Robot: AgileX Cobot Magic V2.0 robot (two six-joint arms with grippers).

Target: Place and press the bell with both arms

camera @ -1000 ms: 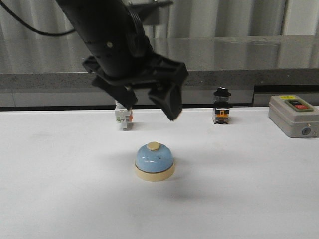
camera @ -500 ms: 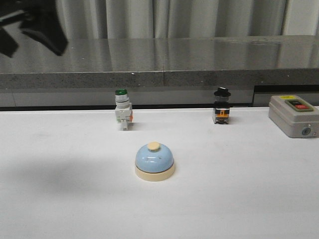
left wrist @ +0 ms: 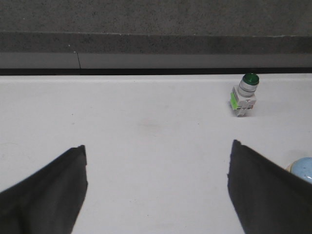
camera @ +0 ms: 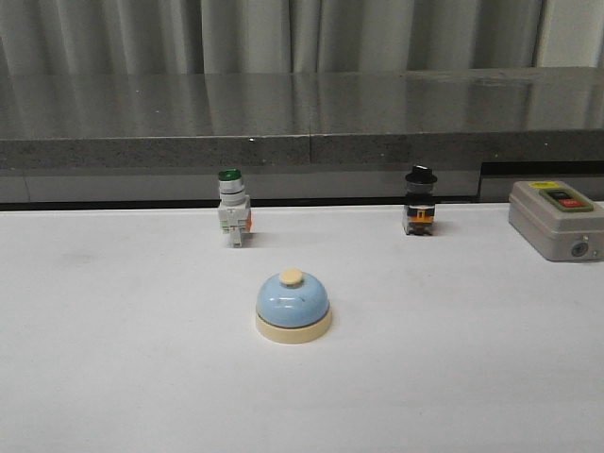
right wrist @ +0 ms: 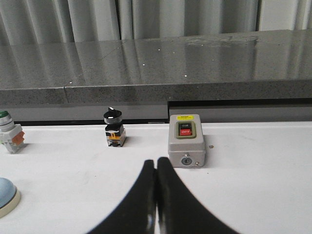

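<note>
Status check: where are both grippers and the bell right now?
Left gripper open, empty. Right gripper shut, empty. Light-blue dome bell with cream button upright on white table, untouched. Nothing blocking it.

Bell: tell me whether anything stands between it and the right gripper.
Nothing visible does. In the right wrist view the right gripper is shut, and only bare table lies between it and the bell. The grey box and black switch stand farther back.

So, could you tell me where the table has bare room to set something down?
Bare table lies left, right and in front of the bell. The back edge is busier: green-capped switch, black-knobbed switch, grey box.
</note>
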